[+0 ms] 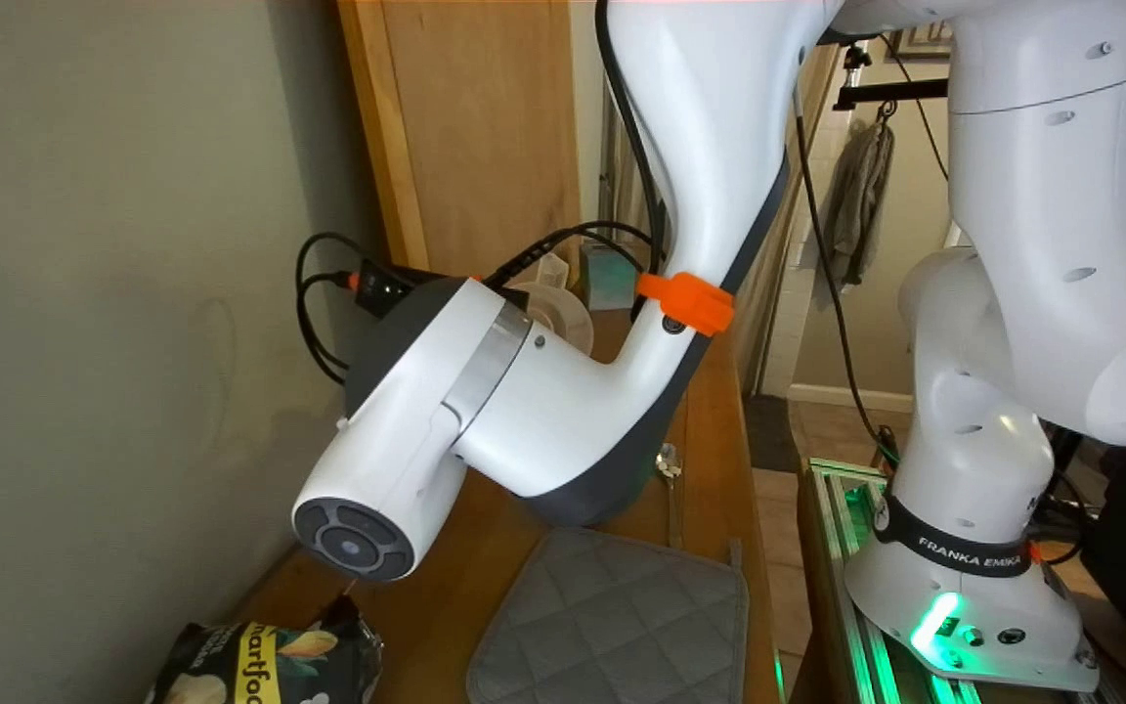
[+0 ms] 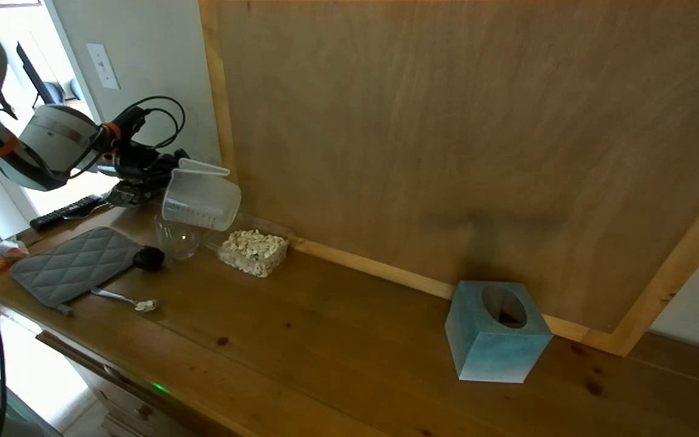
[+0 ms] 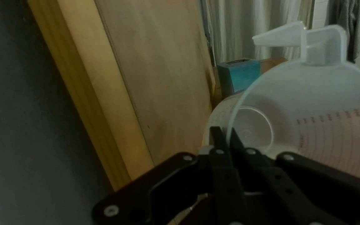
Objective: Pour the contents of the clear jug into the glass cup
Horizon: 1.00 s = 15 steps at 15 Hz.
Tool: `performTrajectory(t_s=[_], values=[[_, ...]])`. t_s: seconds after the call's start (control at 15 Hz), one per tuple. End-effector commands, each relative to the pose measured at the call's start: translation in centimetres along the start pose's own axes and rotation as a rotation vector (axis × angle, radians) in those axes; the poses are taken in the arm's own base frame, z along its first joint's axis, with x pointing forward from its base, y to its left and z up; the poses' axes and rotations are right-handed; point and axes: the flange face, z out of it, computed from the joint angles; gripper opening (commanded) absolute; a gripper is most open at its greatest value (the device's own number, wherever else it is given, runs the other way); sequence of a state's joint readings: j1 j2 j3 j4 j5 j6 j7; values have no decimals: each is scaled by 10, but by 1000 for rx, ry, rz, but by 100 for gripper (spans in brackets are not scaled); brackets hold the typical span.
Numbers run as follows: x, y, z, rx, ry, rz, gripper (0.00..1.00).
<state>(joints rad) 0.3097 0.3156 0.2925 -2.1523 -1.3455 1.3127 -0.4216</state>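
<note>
- glass cup (image 2: pixel 178 244), clear: standing on the wooden counter (image 2: pixel 337 358) and serving as my landmark throughout
- gripper (image 3: pixel 226 137), black: I am holding it near the glass cup, above and to its left in an exterior view, its fingers (image 3: pixel 217 140) standing almost together and pinching the wall of the clear jug (image 2: pixel 202 200) at the rim, one finger inside and one outside
- clear jug, milky plastic with printed markings: lying over on its side in the grip, just above the glass cup in an exterior view, mouth facing the gripper and handle (image 3: pixel 323 47) uppermost; I am looking into it by wrist view, yet cannot tell what it is holding, nor whether it is touching the glass cup
- clear container (image 2: pixel 255 266): sitting just beside the glass cup, on its right in an exterior view, holding oats (image 2: pixel 253 244)
- small black rounded object (image 2: pixel 148 258): lying just beside the glass cup, on its left
- gray pot holder (image 2: pixel 76 264), quilted: lying near the glass cup, farther to its left
- spoon (image 2: pixel 118 297), bearing oats: lying near the glass cup, toward the counter's front edge
- blue tissue box (image 2: pixel 501 340): standing well apart from the glass cup, far to its right
- white arm (image 1: pixel 563 411): hanging over the counter and hiding the glass cup in an exterior view
- black printed bag (image 1: pixel 304 665): resting by the wall in that same view, so I cannot tell how near the glass cup it is lying
</note>
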Motion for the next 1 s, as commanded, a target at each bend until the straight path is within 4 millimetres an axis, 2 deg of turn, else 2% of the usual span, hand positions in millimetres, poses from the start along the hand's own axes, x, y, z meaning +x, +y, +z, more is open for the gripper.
performTrajectory(t_s=[0.0, 0.93], values=[[-2, -4, -1, -47, -62, -30, 1], [2, -16, -9, -75, -91, -59, 1]])
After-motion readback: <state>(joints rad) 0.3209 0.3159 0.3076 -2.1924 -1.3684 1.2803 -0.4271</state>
